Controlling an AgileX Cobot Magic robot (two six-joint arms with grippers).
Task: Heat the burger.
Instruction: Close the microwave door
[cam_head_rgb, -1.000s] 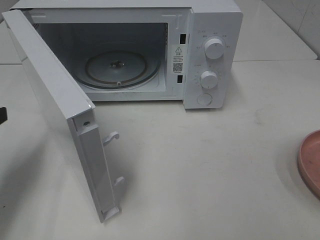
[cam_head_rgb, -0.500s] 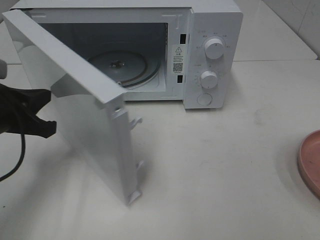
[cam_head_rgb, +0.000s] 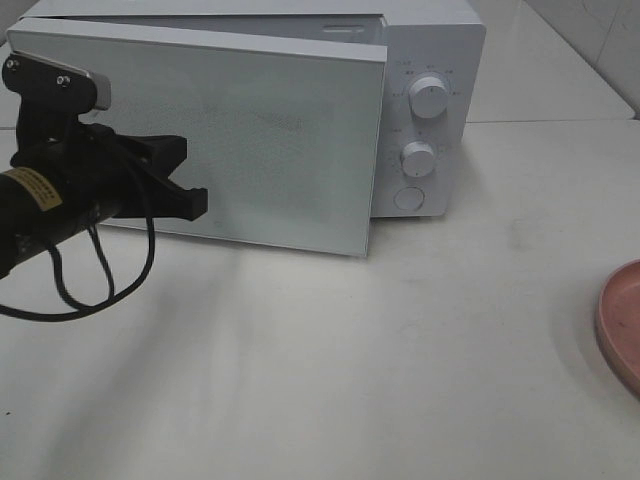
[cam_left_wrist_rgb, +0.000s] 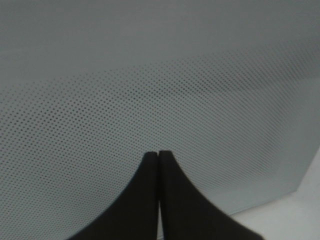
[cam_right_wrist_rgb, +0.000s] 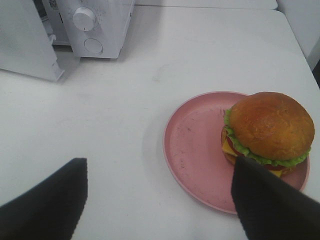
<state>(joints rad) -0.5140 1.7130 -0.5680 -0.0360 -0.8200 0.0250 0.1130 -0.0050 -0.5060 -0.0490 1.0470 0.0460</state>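
The black left gripper, jaws pressed together, sits against the dotted glass door of a white boxy microwave, the door nearly closed. At right, a tall burger rests on a round pink plate, below the wide-open right gripper.

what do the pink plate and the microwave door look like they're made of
Plate: probably matte plastic; even pink, dull sheen, faint scuffs, though glazed ceramic can't be ruled out.
Microwave door: likely glass or clear plastic panel over perforated metal mesh; fine dot pattern, soft glare, white frame.
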